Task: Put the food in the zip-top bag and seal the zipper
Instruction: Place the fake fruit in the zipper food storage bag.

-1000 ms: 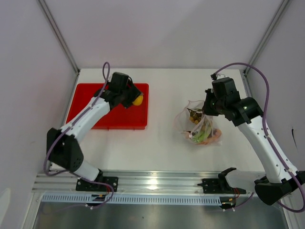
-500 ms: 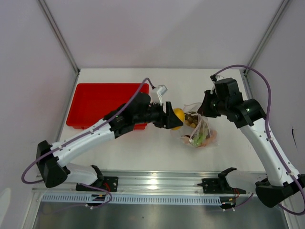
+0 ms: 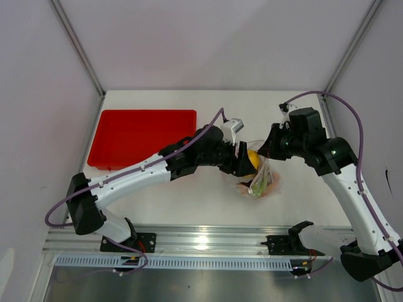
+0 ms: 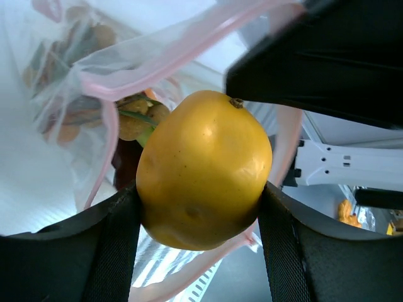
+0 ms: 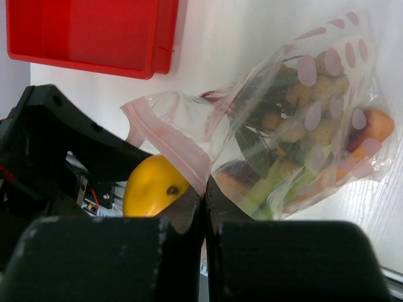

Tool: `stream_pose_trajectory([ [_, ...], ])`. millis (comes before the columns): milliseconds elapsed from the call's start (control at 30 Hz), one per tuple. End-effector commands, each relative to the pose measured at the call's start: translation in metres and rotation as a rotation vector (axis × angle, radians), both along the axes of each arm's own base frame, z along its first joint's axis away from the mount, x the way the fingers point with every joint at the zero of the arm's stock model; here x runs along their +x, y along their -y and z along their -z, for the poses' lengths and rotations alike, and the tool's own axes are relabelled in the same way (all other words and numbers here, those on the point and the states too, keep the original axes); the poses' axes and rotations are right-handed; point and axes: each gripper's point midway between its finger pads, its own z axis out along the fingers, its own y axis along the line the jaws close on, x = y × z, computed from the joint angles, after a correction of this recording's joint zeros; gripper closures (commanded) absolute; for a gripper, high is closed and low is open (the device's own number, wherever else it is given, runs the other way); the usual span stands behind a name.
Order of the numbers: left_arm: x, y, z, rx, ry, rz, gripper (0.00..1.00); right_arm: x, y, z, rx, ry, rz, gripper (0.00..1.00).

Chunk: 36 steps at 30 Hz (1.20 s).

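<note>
My left gripper (image 3: 247,161) is shut on the small yellow-orange fruit (image 4: 203,168) and holds it right at the open mouth of the zip-top bag (image 3: 259,177). The fruit also shows in the top view (image 3: 252,158) and the right wrist view (image 5: 153,187). My right gripper (image 5: 204,196) is shut on the bag's pink-red zipper strip (image 5: 173,146) and holds the mouth up and open. Inside the bag (image 5: 302,126) lie tan berries (image 5: 318,82), green-white stalks (image 5: 267,185), a purple-brown sweet potato (image 5: 230,176) and an orange carrot-like piece (image 5: 374,126).
The red tray (image 3: 143,137) sits at the back left of the white table, with no food showing in it. Grey walls stand close on the left, back and right. The metal rail with both arm bases runs along the near edge (image 3: 208,242).
My left arm has carried the yellow-orange fruit from the red tray across to the right, up to the bag's mouth. My right gripper has kept its hold on the bag and shifted slightly.
</note>
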Motion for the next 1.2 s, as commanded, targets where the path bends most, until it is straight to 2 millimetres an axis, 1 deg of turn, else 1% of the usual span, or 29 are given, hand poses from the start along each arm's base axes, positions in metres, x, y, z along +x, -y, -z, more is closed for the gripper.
stream_pose_trajectory([
  [0, 0.013, 0.002, -0.013, -0.010, 0.038, -0.054, 0.41, -0.006, -0.007, -0.024, 0.076, 0.063, -0.023, 1.00],
  [33, 0.013, 0.000, -0.013, -0.003, 0.041, -0.062, 0.01, -0.006, -0.005, -0.026, 0.074, 0.069, -0.016, 1.00],
  [67, 0.013, -0.001, -0.015, -0.006, 0.047, -0.065, 0.01, -0.006, -0.005, -0.027, 0.073, 0.071, -0.017, 1.00],
  [100, 0.012, -0.003, -0.011, -0.002, 0.052, -0.066, 0.01, -0.007, -0.004, -0.028, 0.075, 0.072, -0.015, 1.00],
  [133, 0.015, -0.006, -0.012, -0.003, 0.065, -0.082, 0.00, -0.007, -0.004, -0.028, 0.073, 0.072, -0.016, 1.00],
  [167, 0.013, -0.013, -0.018, -0.018, 0.086, -0.092, 0.01, -0.008, -0.004, -0.031, 0.077, 0.077, -0.017, 1.00],
  [233, 0.013, -0.021, -0.015, -0.028, 0.123, -0.108, 0.00, -0.009, -0.004, -0.034, 0.080, 0.080, -0.019, 1.00],
  [267, 0.011, -0.025, -0.030, -0.057, 0.165, -0.106, 0.01, -0.009, -0.004, -0.035, 0.080, 0.082, -0.020, 1.00],
  [333, 0.005, -0.028, -0.033, -0.063, 0.201, -0.090, 0.01, -0.011, -0.004, -0.038, 0.084, 0.084, -0.030, 1.00],
  [367, 0.003, -0.031, -0.038, -0.058, 0.241, -0.113, 0.01, -0.012, -0.004, -0.039, 0.085, 0.084, -0.031, 1.00],
  [400, 0.002, -0.042, -0.054, -0.082, 0.284, -0.158, 0.01, -0.014, -0.005, -0.042, 0.091, 0.084, -0.041, 1.00],
  [433, 0.001, -0.050, -0.049, -0.071, 0.309, -0.185, 0.01, -0.015, -0.006, -0.043, 0.092, 0.085, -0.048, 1.00],
  [467, -0.001, -0.054, -0.066, -0.108, 0.388, -0.223, 0.00, -0.016, -0.006, -0.042, 0.091, 0.077, -0.050, 1.00],
  [500, -0.005, -0.069, -0.076, -0.132, 0.429, -0.253, 0.01, -0.018, -0.007, -0.045, 0.093, 0.083, -0.071, 1.00],
  [533, -0.005, -0.075, -0.075, -0.124, 0.449, -0.279, 0.01, -0.020, -0.009, -0.045, 0.095, 0.079, -0.088, 1.00],
  [567, 0.000, -0.084, -0.075, -0.111, 0.462, -0.327, 0.00, -0.023, -0.011, -0.045, 0.097, 0.076, -0.113, 1.00],
  [600, 0.002, -0.091, -0.067, -0.074, 0.456, -0.345, 0.00, -0.029, -0.015, -0.044, 0.102, 0.069, -0.167, 1.00],
  [633, 0.005, -0.095, -0.064, -0.052, 0.446, -0.359, 0.01, -0.031, -0.017, -0.043, 0.101, 0.067, -0.191, 1.00],
  [667, 0.006, -0.094, -0.061, -0.034, 0.436, -0.342, 0.01, -0.034, -0.018, -0.040, 0.095, 0.057, -0.210, 1.00],
  [733, 0.006, -0.089, -0.043, 0.029, 0.414, -0.306, 0.00, -0.039, -0.018, -0.036, 0.081, 0.054, -0.256, 1.00],
  [767, 0.005, -0.084, -0.047, 0.031, 0.415, -0.285, 0.01, -0.042, -0.018, -0.034, 0.074, 0.044, -0.269, 1.00],
  [800, 0.001, -0.079, -0.038, 0.057, 0.397, -0.246, 0.01, -0.044, -0.017, -0.034, 0.074, 0.050, -0.279, 1.00],
  [833, 0.002, -0.071, -0.027, 0.086, 0.382, -0.225, 0.00, -0.046, -0.017, -0.034, 0.073, 0.051, -0.286, 1.00],
  [900, -0.005, -0.057, -0.028, 0.064, 0.364, -0.162, 0.01, -0.049, -0.018, -0.034, 0.076, 0.055, -0.311, 1.00],
  [933, -0.005, -0.050, -0.021, 0.080, 0.346, -0.149, 0.01, -0.051, -0.018, -0.034, 0.079, 0.056, -0.317, 1.00],
  [1033, -0.009, -0.040, -0.017, 0.082, 0.317, -0.120, 0.00, -0.056, -0.020, -0.035, 0.092, 0.058, -0.339, 1.00],
  [1100, -0.009, -0.037, -0.008, 0.106, 0.301, -0.104, 0.01, -0.059, -0.020, -0.033, 0.093, 0.056, -0.352, 1.00],
  [1133, -0.010, -0.035, -0.012, 0.102, 0.304, -0.096, 0.10, -0.060, -0.019, -0.032, 0.090, 0.053, -0.354, 0.99],
  [1167, -0.009, -0.035, -0.008, 0.116, 0.298, -0.093, 0.19, -0.061, -0.018, -0.031, 0.087, 0.052, -0.352, 0.95],
])
